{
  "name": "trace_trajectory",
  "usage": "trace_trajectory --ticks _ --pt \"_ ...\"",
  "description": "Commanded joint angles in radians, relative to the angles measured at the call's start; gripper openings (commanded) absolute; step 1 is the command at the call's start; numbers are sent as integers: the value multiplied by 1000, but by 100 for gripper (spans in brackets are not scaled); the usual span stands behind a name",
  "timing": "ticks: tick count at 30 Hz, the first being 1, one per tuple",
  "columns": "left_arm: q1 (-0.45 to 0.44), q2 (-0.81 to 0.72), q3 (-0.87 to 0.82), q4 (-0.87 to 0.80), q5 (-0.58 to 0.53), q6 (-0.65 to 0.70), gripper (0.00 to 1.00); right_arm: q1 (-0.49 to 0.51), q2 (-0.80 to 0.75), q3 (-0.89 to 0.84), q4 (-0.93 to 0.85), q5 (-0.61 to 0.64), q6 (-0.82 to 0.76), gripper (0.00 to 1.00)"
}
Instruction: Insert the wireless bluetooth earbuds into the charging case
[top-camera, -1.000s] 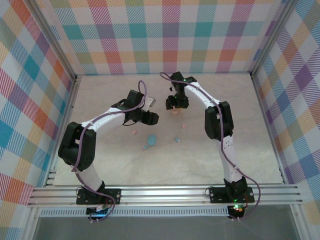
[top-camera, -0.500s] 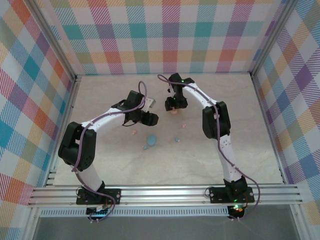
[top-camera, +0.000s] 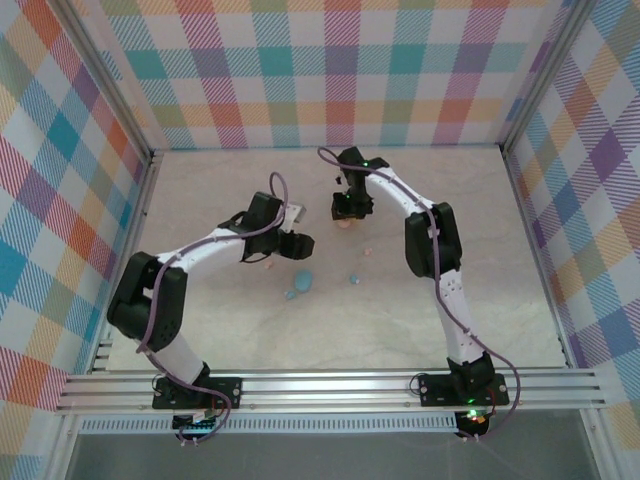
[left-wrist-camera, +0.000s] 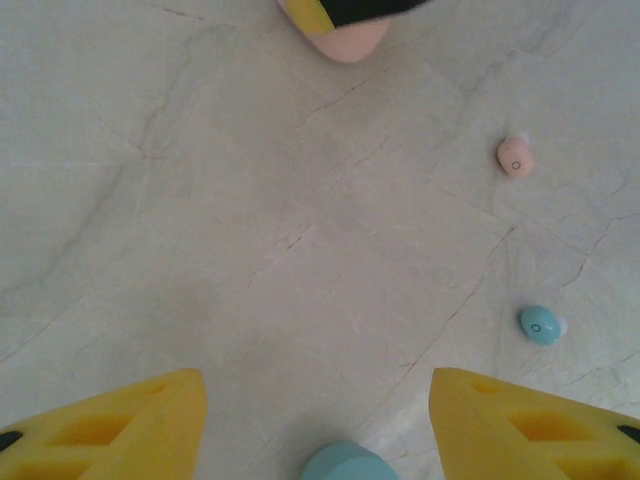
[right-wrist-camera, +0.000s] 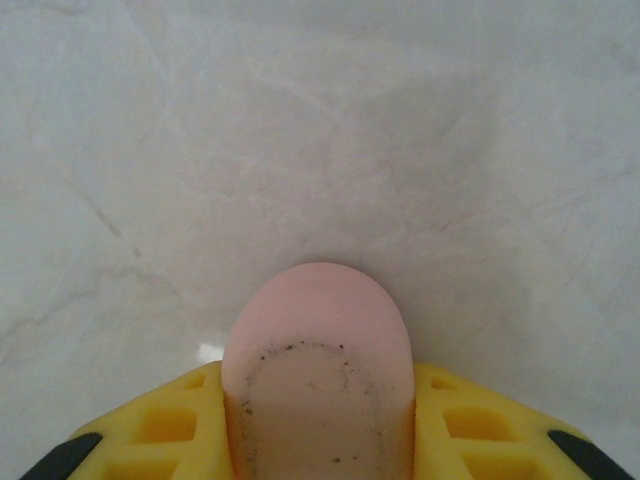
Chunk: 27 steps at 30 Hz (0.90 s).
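Note:
My right gripper (top-camera: 345, 212) is shut on the pink charging case (right-wrist-camera: 318, 340), its yellow fingers (right-wrist-camera: 150, 435) pressing both sides, low over the table at the back middle. The same pink case (left-wrist-camera: 345, 40) sits at the top of the left wrist view. My left gripper (left-wrist-camera: 315, 400) is open with nothing between its fingers, just behind the blue case (left-wrist-camera: 345, 462). A pink earbud (left-wrist-camera: 515, 157) and a blue earbud (left-wrist-camera: 541, 325) lie loose on the table to its right. From above, another pink earbud (top-camera: 267, 264) lies beside the left gripper (top-camera: 298, 244).
The blue case (top-camera: 302, 280) has a small blue piece (top-camera: 291, 294) at its near-left. The marble table (top-camera: 420, 320) is walled by checked panels, with an aluminium rail (top-camera: 330, 385) along the near edge.
The right gripper's fingers have closed onto the pink case. The left arm has shifted slightly left and its gripper has opened a little.

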<state>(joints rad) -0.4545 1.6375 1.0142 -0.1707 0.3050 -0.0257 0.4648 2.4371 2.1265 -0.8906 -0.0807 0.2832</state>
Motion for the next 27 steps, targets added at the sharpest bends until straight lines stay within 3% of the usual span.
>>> trace_trajectory --ticks 1,8,15,19,27 --pt "0 -103 -63 213 -7 -93 63 -19 -180 -141 170 -138 204 19" --pt "-15 -181 -178 578 34 -272 62 -28 -484 -489 586 -337 626 20" --pt "-94 -191 -219 859 5 -255 64 -5 -652 -740 892 -395 1021 21" --pt "-119 -177 -221 970 25 -255 65 20 -716 -790 939 -374 1094 20" --pt "-128 -156 -188 945 -64 -278 64 29 -805 -809 932 -340 1111 19"
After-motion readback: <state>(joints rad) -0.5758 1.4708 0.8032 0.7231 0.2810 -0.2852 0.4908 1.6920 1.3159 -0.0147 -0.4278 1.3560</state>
